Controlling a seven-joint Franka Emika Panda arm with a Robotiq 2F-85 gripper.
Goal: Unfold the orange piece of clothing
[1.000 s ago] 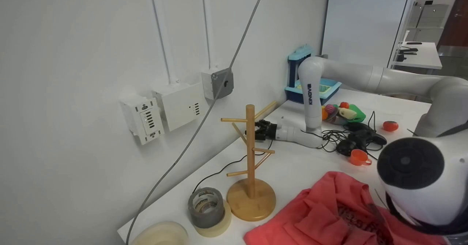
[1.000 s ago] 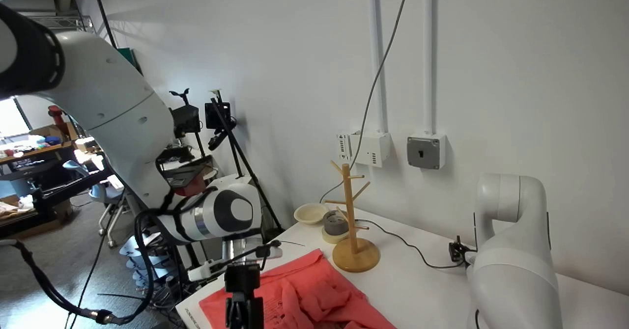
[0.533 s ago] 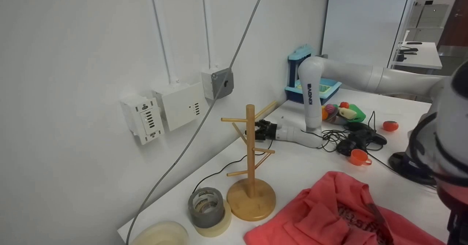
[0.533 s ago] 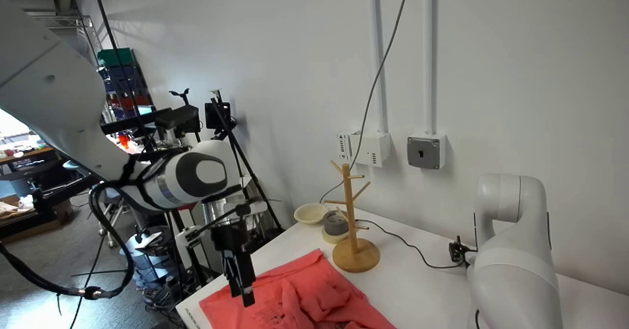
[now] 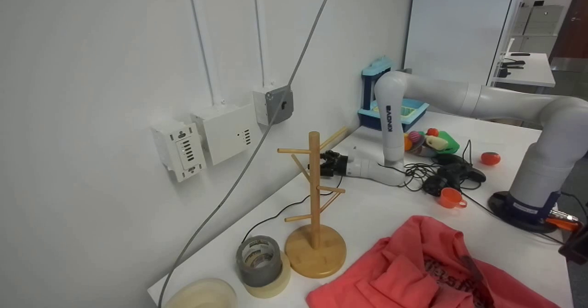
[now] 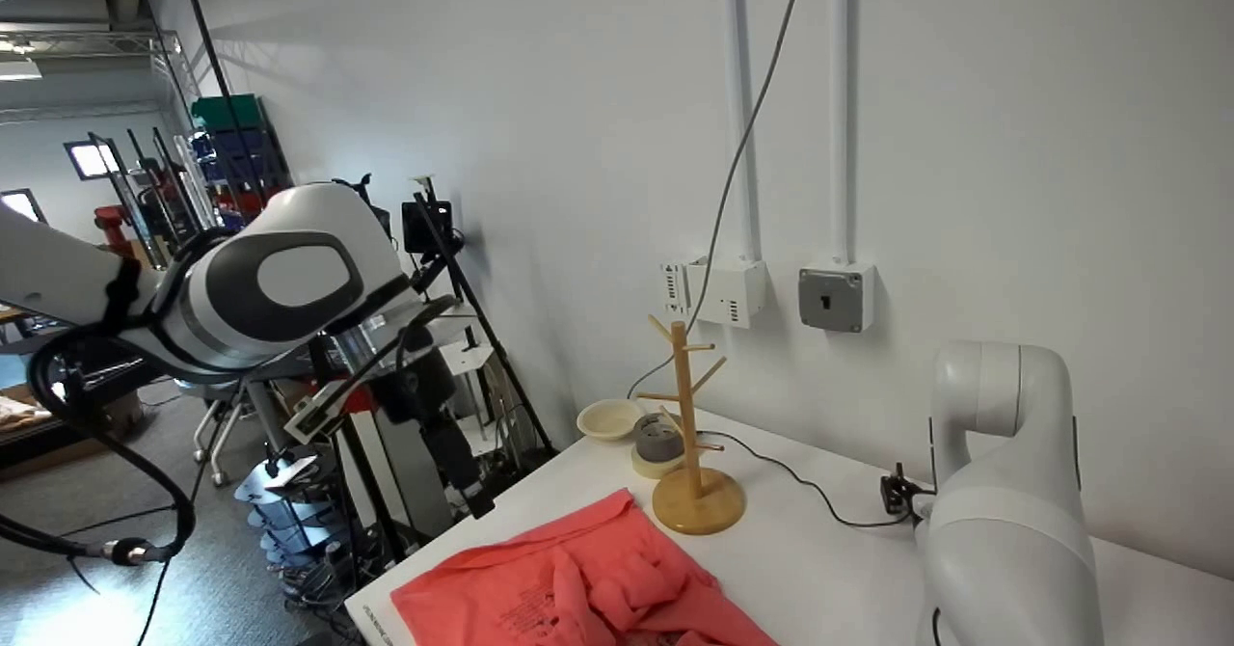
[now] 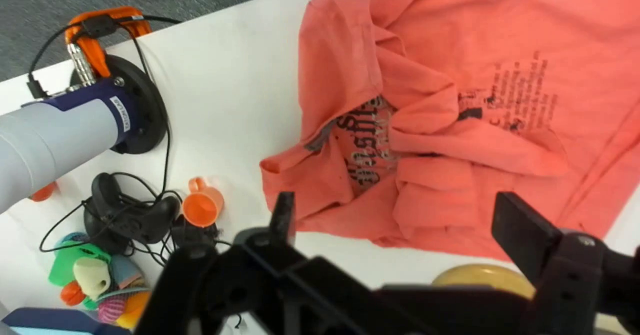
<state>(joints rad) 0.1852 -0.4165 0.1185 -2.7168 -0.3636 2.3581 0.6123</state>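
Observation:
The orange piece of clothing (image 5: 399, 276) lies crumpled on the white table in both exterior views (image 6: 578, 578). In the wrist view the garment (image 7: 435, 200) shows dark printed text, its neck end folded over and bunched folds in the middle. Its right side runs out of that view. My gripper (image 7: 394, 200) is open, with its black fingers wide apart and nothing between them. In an exterior view the gripper (image 6: 477, 501) hangs tilted above the table edge, raised and apart from the cloth. Only a dark part at the right edge shows in an exterior view (image 5: 576, 248).
A wooden peg stand (image 5: 315, 253) stands beside the garment, with tape rolls (image 5: 259, 262) and a pale bowl (image 5: 202, 294) near it. An orange cup (image 7: 201, 205), a black controller with cables (image 7: 132, 215) and a second arm's base (image 7: 135, 105) lie past the neck end.
My arm has moved my gripper mostly straight up. The gripper has tilted. The garment has not moved.

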